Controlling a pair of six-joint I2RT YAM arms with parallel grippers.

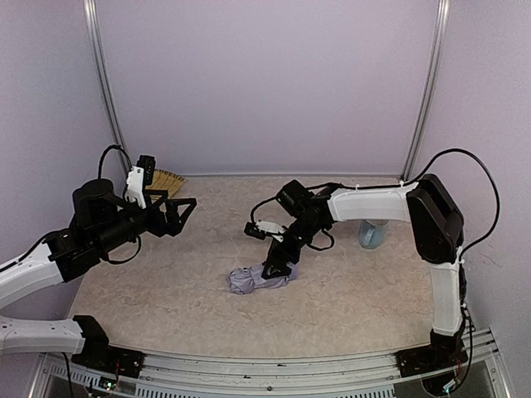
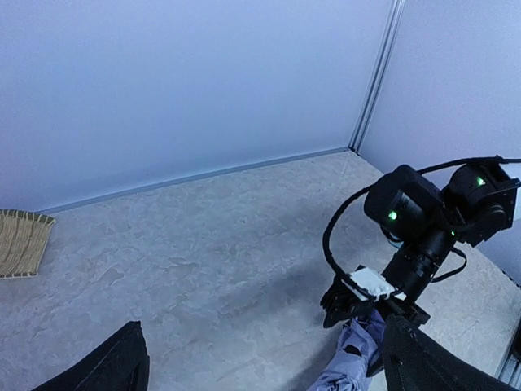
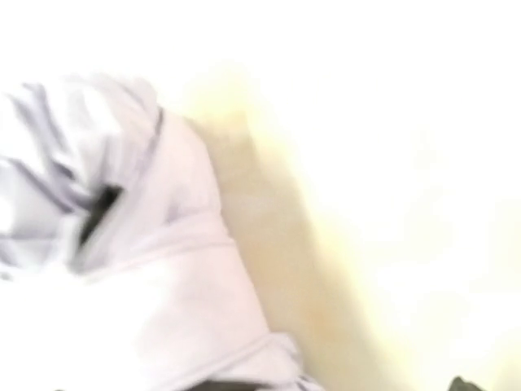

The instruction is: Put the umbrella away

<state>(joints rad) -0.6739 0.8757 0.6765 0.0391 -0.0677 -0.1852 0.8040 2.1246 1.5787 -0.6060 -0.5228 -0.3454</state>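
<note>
The umbrella (image 1: 253, 279) lies folded on the table near the middle, a pale lavender bundle with dark folds. My right gripper (image 1: 277, 265) points down onto its right end and touches the fabric. From the left wrist view, the umbrella (image 2: 346, 366) runs out from under that gripper (image 2: 358, 314), and how the jaws stand is hidden. The right wrist view is washed out, and lavender fabric (image 3: 122, 244) fills its left half. My left gripper (image 1: 178, 211) hangs above the table's left side, open and holding nothing, well apart from the umbrella.
A straw-coloured woven mat (image 1: 166, 180) lies at the back left by the wall and also shows in the left wrist view (image 2: 20, 242). A light-blue cup (image 1: 372, 233) stands under the right arm's forearm. Walls close the back and sides.
</note>
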